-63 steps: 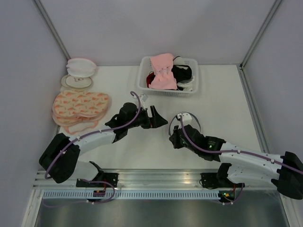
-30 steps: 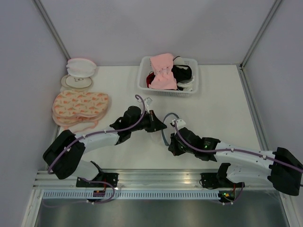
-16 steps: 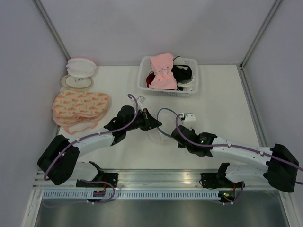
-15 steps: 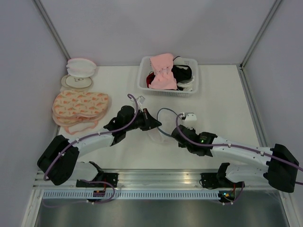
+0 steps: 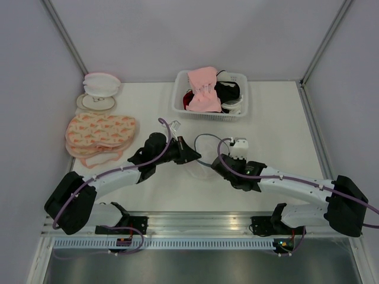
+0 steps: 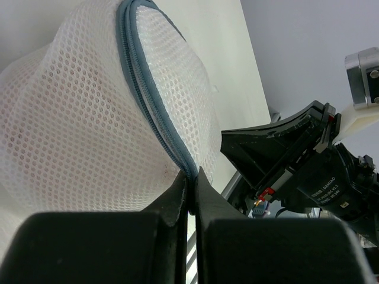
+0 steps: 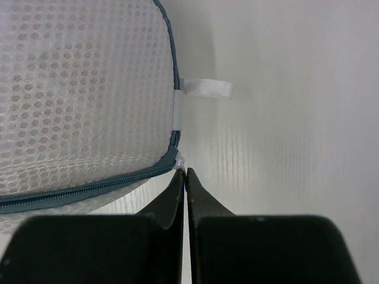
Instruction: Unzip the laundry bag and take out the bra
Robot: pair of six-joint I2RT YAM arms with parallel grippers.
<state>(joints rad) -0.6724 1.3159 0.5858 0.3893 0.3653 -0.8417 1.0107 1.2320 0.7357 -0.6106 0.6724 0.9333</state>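
The laundry bag lies mid-table between both arms, a white mesh dome with a blue-grey zipper rim. My left gripper is shut on that rim from the left. In the right wrist view the bag fills the upper left, its zipper zipped along the lower edge. My right gripper is shut with its tips pinching the small white zipper pull; from above it sits at the bag's right side. A white ribbon loop sticks out of the seam. The bra is hidden.
A white basket at the back holds a pink garment with a bow and a black garment. Flat pink-orange patterned bags and white-pink stacked discs lie at the left. Walls close three sides.
The right arm has swung its wrist round the bag's right side. The left gripper has closed on the rim. The right one has stayed shut.
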